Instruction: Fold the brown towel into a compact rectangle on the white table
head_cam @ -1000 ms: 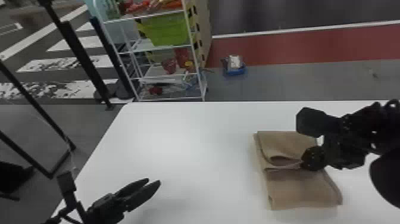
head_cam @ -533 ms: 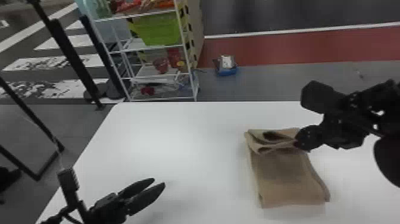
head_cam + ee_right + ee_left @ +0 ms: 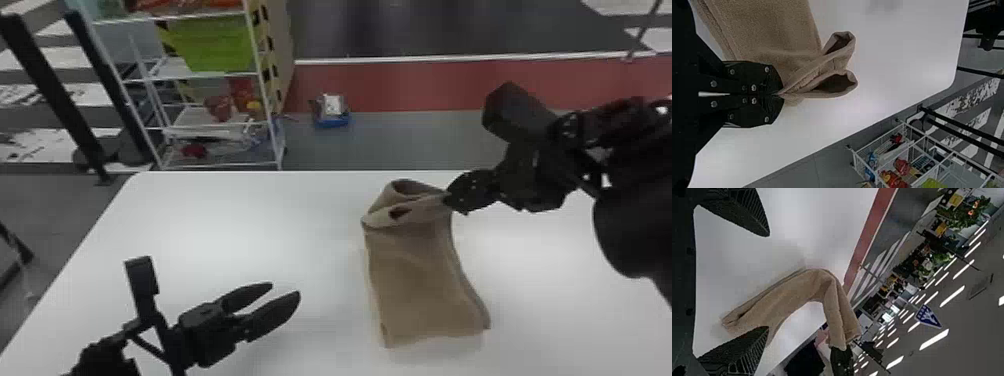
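Head view: brown towel [image 3: 425,280] sits right of centre, running from mid-frame down toward the bottom edge. Near end is flat on the white table [image 3: 250,210], far end is raised and held by the right gripper [image 3: 448,198], which comes in from the right edge. Right gripper's jaws are closed on the towel's far end, pinching a gathered bit of edge right at the tips. Towel is a long, narrow strip, several layers thick, matte tan-brown with a fuzzy nap. Near end looks fairly square, side edge on the right bows a little and shows stacked layers. Far end is messier: cloth bunches at the pinch and opens into two loops with dark hollows, easy to see in the right wrist view. Left wrist view gives the profile: strip rises from the table, arches, then bends over sharply toward the right gripper. Not a compact rectangle as it stands. Left gripper [image 3: 285,290] is at lower left in the head view, over the table, jaws spread with nothing between them, well apart from the towel. Background, upper left: white wire rack [image 3: 263,82] with a green bin [image 3: 215,42] on it.
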